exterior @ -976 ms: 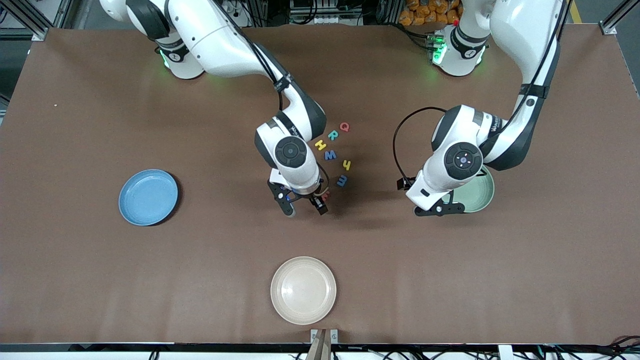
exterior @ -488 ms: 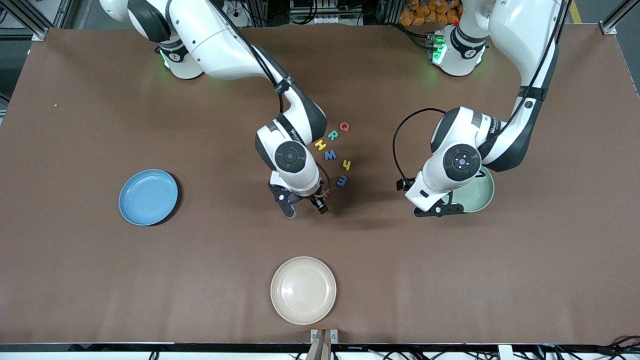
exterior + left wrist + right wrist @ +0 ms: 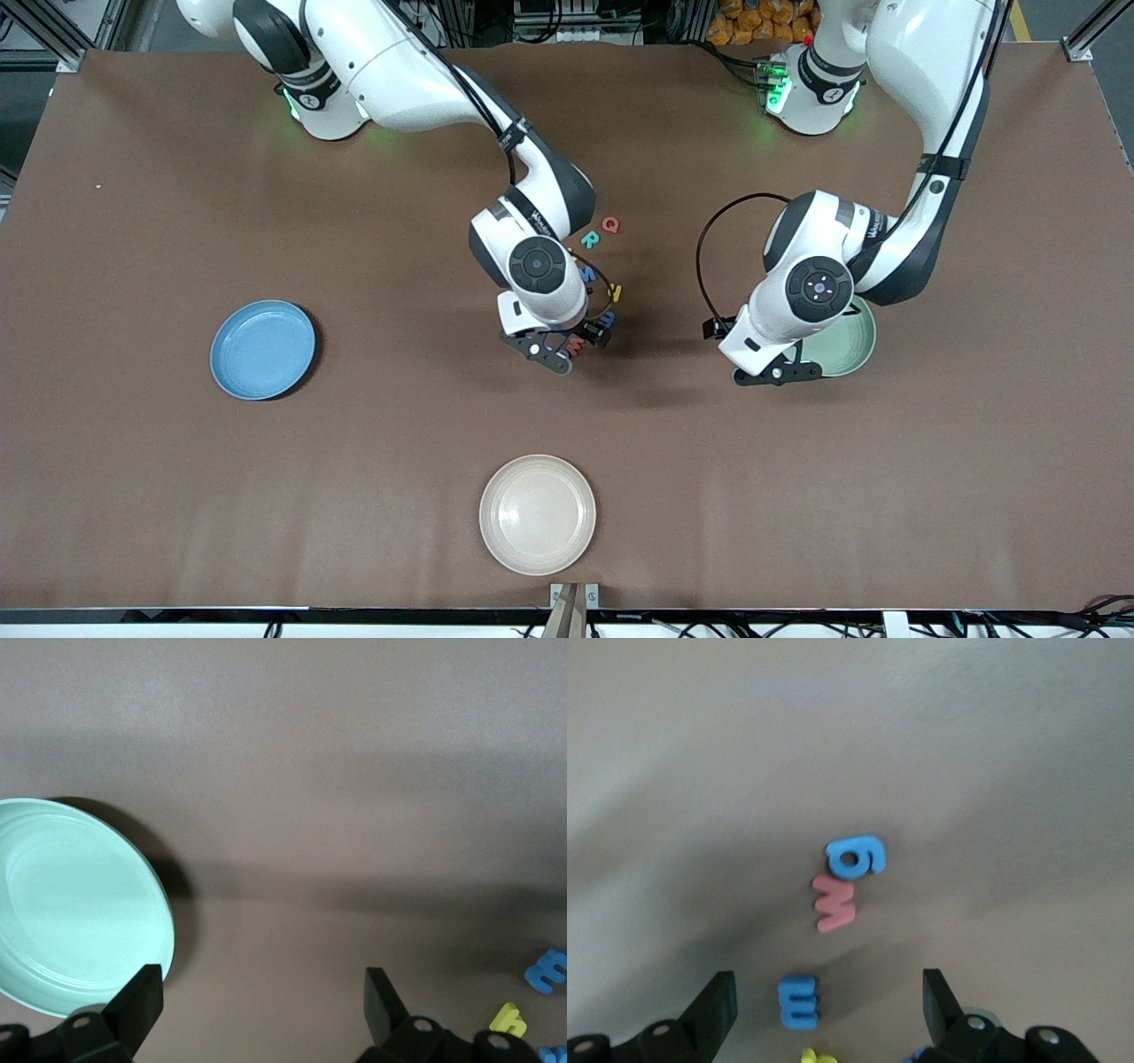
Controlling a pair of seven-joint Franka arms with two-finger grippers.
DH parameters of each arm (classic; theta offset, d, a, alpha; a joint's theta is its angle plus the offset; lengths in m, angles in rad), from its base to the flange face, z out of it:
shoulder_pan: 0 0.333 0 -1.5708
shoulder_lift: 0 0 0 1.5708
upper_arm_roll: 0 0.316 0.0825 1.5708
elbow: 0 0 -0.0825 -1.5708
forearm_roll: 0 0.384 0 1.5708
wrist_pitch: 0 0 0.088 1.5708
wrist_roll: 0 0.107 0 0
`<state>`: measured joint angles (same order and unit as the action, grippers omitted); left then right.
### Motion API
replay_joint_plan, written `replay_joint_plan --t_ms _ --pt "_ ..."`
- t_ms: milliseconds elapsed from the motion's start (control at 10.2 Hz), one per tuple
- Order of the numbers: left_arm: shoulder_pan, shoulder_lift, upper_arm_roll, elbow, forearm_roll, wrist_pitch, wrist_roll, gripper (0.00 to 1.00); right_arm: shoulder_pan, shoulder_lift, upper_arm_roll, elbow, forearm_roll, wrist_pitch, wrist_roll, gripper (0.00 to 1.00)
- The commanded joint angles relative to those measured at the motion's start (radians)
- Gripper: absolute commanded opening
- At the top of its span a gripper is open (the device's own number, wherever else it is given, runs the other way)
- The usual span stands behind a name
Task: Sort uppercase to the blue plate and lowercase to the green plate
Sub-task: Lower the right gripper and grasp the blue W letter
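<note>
My right gripper point(image 3: 578, 347) is open over the lowercase letters. In the right wrist view the blue m point(image 3: 797, 1002) lies between its fingers, with the red m point(image 3: 834, 903) and blue g point(image 3: 856, 857) just past them and the yellow h point(image 3: 818, 1056) at the frame's edge. The red Q point(image 3: 609, 224) and teal R point(image 3: 590, 239) lie beside the right arm, which partly hides the other uppercase letters. The blue plate point(image 3: 262, 349) sits toward the right arm's end. My left gripper point(image 3: 778, 376) waits open beside the green plate point(image 3: 80, 921), nothing between its fingers.
A beige plate point(image 3: 537, 514) lies near the front edge of the brown table, nearer the camera than the letters. The left wrist view also shows the blue m point(image 3: 547, 969) and yellow h point(image 3: 509, 1020) farther off.
My right gripper has shifted toward the left arm's end and turned, so it now stands over the lowercase letters. The left arm has not moved.
</note>
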<state>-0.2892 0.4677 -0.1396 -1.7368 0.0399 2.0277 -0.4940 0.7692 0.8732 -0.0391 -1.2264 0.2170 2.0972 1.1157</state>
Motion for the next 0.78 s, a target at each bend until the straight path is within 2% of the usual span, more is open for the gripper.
replay_joint_plan --t_ms 0,293,585,683 --pt "-0.004 0.008 0.000 0.014 0.028 0.006 -0.032 1.00 0.047 0.012 0.010 0.012 0.010 -0.006 -0.115 0.93" --pt "-0.002 0.008 0.000 0.014 0.028 0.006 -0.032 1.00 0.096 0.012 0.010 -0.014 -0.004 -0.011 -0.288 0.93" --pt "0.010 0.008 0.000 0.011 0.052 0.005 -0.029 1.00 0.120 0.009 0.010 -0.071 -0.135 -0.008 -0.382 0.93" --pt "0.008 0.008 -0.002 0.011 0.055 0.005 -0.031 1.00 0.124 -0.005 0.010 -0.099 -0.142 -0.008 -0.395 0.94"
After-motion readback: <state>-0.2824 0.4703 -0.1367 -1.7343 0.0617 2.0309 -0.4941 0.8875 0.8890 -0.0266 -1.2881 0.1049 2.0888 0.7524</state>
